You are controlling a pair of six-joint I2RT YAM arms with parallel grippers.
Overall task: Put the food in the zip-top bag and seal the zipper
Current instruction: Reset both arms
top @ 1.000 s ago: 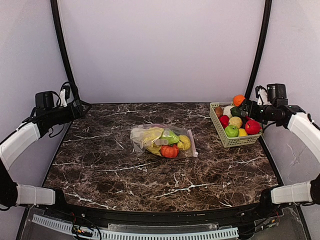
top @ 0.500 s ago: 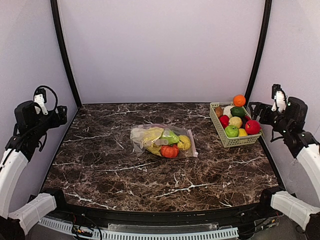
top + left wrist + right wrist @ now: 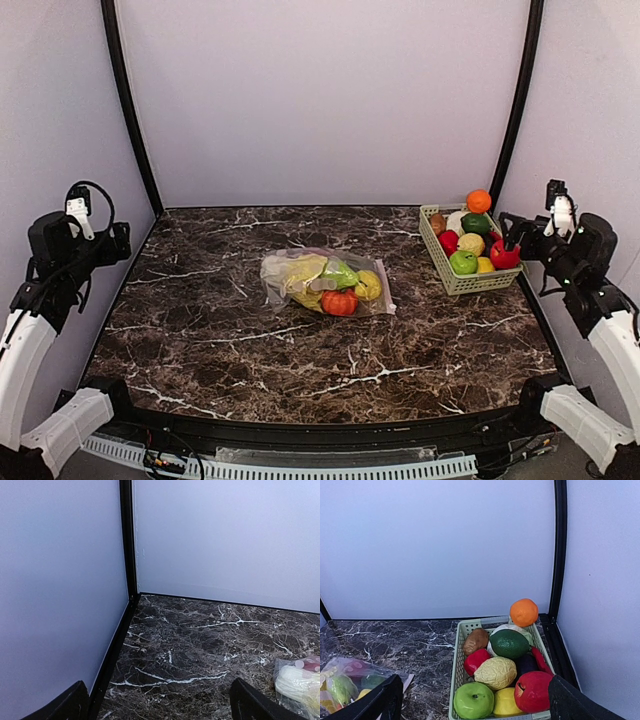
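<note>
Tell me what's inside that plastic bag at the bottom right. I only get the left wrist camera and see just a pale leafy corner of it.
Observer: From above, the zip-top bag holds a green pear, a tomato and a lemon beside that leafy cabbage.
Visitor: Is there any other food around?
Observer: Yes. A pale green basket at the table's far right is heaped with more fruit, with an orange on top.
Visitor: Is the other arm holding something?
Observer: No. The right fingers are wide open and empty, pointing toward the basket.
</note>
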